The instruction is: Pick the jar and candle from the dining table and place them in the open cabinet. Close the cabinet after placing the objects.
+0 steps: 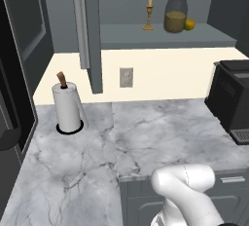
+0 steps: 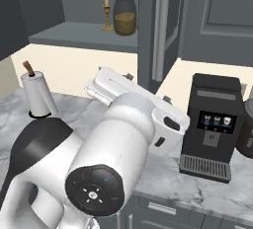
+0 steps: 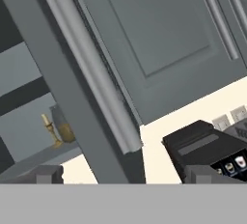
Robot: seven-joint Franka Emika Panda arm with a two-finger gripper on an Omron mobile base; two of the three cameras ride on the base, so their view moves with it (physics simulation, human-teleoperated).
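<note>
**Desk:** Cabinet (image 1: 160, 35) first, please — what does the frame give us?

**Me:** Dark grey-blue, high on the wall, with two tall panelled doors (image 2: 153, 30) swung out, the left one seen edge-on in the left base view and the right one in the right base view. My hand camera looks along the right door's edge from close by, a shut panelled front beside it. The inner shelf holds a few things.

**Desk:** And below?

**Me:** Grey-white marble counter (image 1: 97, 147) across the lower scene, dark drawer fronts under its near edge. A black coffee machine (image 2: 210, 124) stands at the right, under the shut front. A white paper-towel roll (image 1: 67, 107) stands upright on a dark base at the left, well apart from the machine.

**Desk:** Where are the task's things?

**Me:** Both on the cabinet shelf. The jar (image 1: 175, 14), clear glass with its lower half olive-brown, stands upright near the shelf's middle. The candle (image 1: 149, 11), pale yellow on a brass holder, stands upright just beside it, on its left, not touching. A small orange-yellow ball (image 1: 189, 24) sits against the jar's other side.

**Desk:** Your claw?

**Me:** My gripper (image 3: 123, 174) is spread wide and holds nothing; its two dark fingertips (image 3: 46, 175) rise far apart at the bottom of the hand view, the door edge between them.
</note>
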